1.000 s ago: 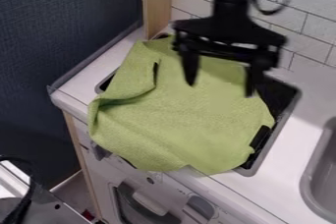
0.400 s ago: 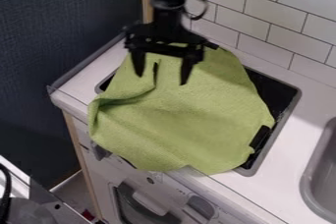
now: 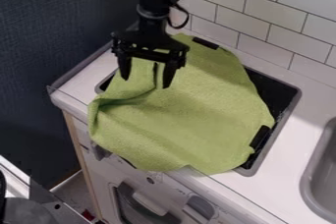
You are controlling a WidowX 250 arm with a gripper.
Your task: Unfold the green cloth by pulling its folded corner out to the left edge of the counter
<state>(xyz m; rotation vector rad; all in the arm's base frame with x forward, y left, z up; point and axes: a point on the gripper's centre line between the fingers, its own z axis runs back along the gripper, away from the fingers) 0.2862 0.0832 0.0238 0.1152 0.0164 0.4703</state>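
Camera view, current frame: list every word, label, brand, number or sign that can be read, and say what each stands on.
No readable text.
Green cloth: no legible print.
Black tool: no legible label.
Wall tiles: no legible words or signs.
Dark round spot on the kitchen unit's front: too small to tell whether it is a marking.

It's a toy kitchen w/ sink (image 3: 308, 176), oven (image 3: 140, 209) & tiles (image 3: 263, 9).

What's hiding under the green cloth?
Around the edges of the green cloth, you can see parts of a black surface with a gray rim, set in the white counter. The cloth covers the middle, so I can't tell whether anything else is under there.
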